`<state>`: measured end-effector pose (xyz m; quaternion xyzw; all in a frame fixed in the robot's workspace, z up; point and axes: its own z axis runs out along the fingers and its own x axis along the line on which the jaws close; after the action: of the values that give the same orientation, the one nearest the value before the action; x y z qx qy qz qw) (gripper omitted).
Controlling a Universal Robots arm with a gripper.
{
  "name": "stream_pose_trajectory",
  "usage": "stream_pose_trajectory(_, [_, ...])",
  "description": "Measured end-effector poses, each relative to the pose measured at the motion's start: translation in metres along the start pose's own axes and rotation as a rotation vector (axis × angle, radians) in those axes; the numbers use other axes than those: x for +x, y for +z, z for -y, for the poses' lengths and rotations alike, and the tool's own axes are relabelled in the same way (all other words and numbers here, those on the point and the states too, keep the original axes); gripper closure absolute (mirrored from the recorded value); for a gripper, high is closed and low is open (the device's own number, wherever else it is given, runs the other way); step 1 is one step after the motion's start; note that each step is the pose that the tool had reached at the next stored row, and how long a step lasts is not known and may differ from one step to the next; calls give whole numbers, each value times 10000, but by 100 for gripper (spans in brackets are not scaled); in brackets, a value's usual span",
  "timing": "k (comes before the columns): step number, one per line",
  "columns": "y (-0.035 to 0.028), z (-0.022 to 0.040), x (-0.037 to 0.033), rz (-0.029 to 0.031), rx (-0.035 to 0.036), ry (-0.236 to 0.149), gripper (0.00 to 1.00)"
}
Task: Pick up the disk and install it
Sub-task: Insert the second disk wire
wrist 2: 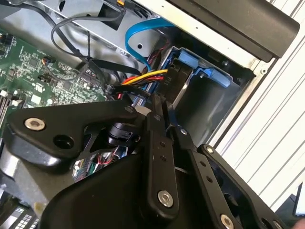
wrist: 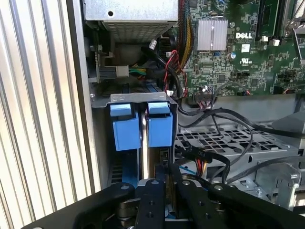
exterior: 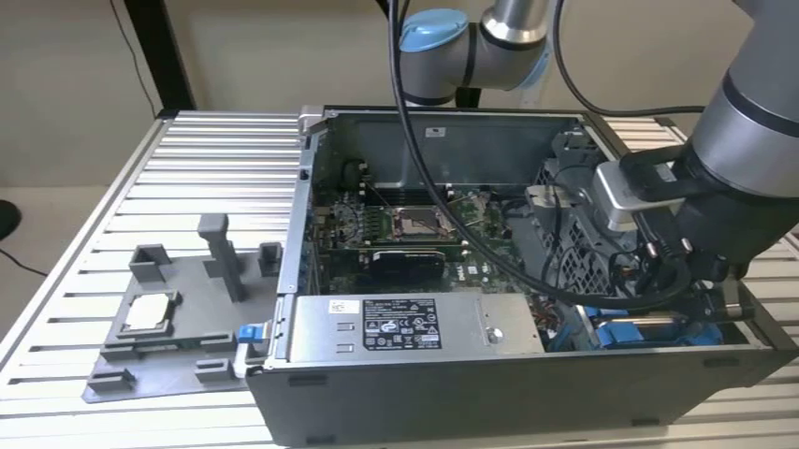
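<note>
The gripper was seen low inside the open computer case, at the case's corner toward 4 o'clock in the exterior view. Its fingers were closed together on the edge of the disk, which stood on edge in the drive bay, blue carrier tabs showing. Approx. at 9 o'clock of the case, a grey tray with a small chip was noted on the table.
</note>
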<state>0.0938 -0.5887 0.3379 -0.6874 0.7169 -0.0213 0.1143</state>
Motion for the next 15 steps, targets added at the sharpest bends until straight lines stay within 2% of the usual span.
stream_pose_trajectory(7, [33,-7,5,-43,9,-8,100])
stream_pose_trajectory(15, [36,-22,-8,-34,73,-17,100])
